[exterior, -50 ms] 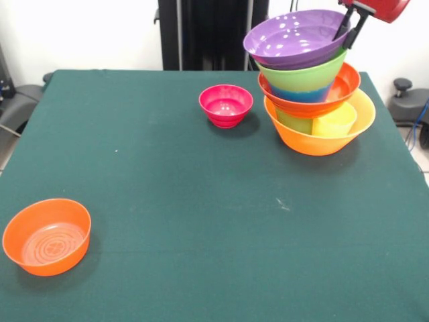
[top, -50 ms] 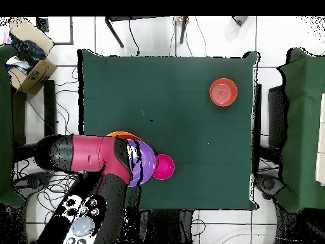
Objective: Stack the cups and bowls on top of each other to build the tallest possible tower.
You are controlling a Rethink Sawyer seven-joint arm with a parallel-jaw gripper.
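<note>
The tower stands at the table's back right in the front view. Its base is a big orange bowl point(exterior, -50 ms: 320, 141) holding a green cup point(exterior, -50 ms: 293, 122) and a yellow cup point(exterior, -50 ms: 335, 122). Above them sit a wide red-orange bowl point(exterior, -50 ms: 312, 104), a lime green bowl point(exterior, -50 ms: 301, 79) with blue showing through, and a tilted purple bowl point(exterior, -50 ms: 291, 40) on top. My gripper point(exterior, -50 ms: 344, 40) comes in from the upper right, shut on the purple bowl's right rim. In the overhead view the arm point(top, -50 ms: 95, 155) covers most of the tower; the purple bowl point(top, -50 ms: 145, 162) and an orange rim point(top, -50 ms: 120, 135) show.
A small pink bowl point(exterior, -50 ms: 226, 104) point(top, -50 ms: 164, 166) sits upright just left of the tower. A small orange bowl point(exterior, -50 ms: 47, 236) point(top, -50 ms: 223, 92) rests at the front left corner of the green cloth point(exterior, -50 ms: 201, 215). Black stand bases sit beside the table.
</note>
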